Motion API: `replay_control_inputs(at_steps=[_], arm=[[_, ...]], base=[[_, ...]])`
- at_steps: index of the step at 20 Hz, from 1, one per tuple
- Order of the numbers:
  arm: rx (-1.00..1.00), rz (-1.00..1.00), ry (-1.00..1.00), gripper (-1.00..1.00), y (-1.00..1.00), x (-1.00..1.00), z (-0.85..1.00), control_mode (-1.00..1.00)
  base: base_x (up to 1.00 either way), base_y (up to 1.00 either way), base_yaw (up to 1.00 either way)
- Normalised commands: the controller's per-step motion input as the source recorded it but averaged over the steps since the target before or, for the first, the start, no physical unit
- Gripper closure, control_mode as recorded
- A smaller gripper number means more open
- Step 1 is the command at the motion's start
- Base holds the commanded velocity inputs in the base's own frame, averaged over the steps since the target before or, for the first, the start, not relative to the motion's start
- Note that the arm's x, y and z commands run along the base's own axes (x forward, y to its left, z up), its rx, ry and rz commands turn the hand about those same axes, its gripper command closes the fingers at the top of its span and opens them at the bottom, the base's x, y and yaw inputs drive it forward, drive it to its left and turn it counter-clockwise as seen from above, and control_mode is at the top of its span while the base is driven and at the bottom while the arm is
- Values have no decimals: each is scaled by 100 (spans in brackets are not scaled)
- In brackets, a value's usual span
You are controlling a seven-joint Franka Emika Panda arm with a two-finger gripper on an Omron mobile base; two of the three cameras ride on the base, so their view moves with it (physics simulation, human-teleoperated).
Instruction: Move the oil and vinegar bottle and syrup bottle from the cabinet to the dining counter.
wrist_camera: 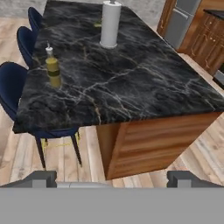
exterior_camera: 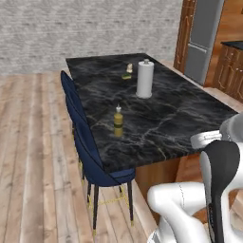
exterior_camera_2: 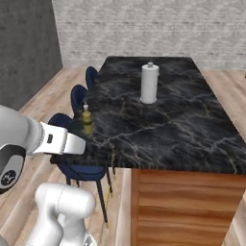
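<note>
your gripper (wrist_camera: 112,177) stood spread wide with nothing between its 2 fingertips (wrist_camera: 41,178), touching nothing, short of the near end of the dining counter (wrist_camera: 144,83). the oil and vinegar bottle (wrist_camera: 53,66) stood upright on that black marble top near the edge lined with blue stools (exterior_camera: 92,156). a white paper towel roll (exterior_camera: 145,79) stood upright further along, well apart from the bottle. a small item (exterior_camera: 127,72) lay just beyond the roll, too small to identify.
</note>
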Motion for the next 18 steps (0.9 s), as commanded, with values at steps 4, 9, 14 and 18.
replay_control_inputs(at_steps=[4, 9, 14, 18], arm=[[0, 0, 0, -100, 0, 0, 0, 100], [0, 0, 0, -100, 0, 0, 0, 100], [0, 0, 0, -100, 0, 0, 0, 100], [0, 0, 0, -100, 0, 0, 0, 100]], base=[[-36, -40, -48], [-5, -41, -51], [0, -39, -50], [0, -37, -48]])
